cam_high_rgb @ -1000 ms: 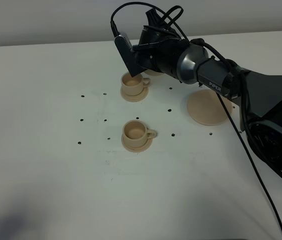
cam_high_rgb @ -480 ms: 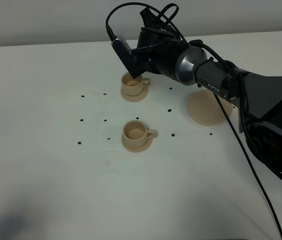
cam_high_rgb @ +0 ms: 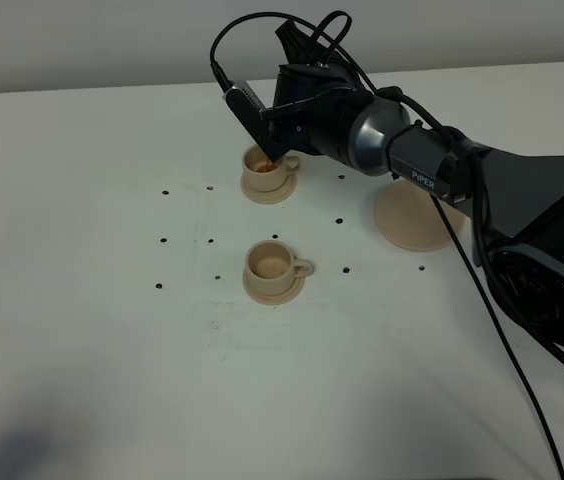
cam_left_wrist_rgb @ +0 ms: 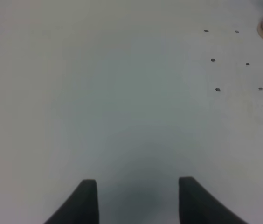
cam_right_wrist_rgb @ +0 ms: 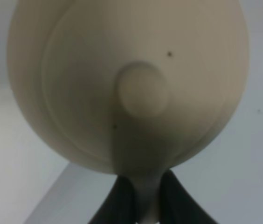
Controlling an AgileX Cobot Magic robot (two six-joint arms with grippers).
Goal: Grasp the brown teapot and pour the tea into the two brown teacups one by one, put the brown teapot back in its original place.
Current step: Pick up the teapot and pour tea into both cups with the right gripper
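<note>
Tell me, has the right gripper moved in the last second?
Yes. The right gripper, holding the brown teapot, has shifted leftward in the high view, tipping lower over the unmoved far teacup.

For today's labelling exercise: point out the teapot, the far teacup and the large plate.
teapot (cam_right_wrist_rgb: 142,88), right wrist view, lid knob.
far teacup (cam_high_rgb: 260,177), exterior high view, outer wall.
large plate (cam_high_rgb: 412,226), exterior high view, bare top.

Brown teapot (cam_right_wrist_rgb: 75,84) fills most of frame, lid side facing camera. Round lid knob (cam_right_wrist_rgb: 143,88) near centre, tiny dark hole (cam_right_wrist_rgb: 169,53) in lid close by. Handle (cam_right_wrist_rgb: 143,198) pinched tight in right gripper (cam_right_wrist_rgb: 144,186), dark fingers (cam_right_wrist_rgb: 117,205) either side. Pale table (cam_right_wrist_rgb: 262,163) blurred behind.
</note>
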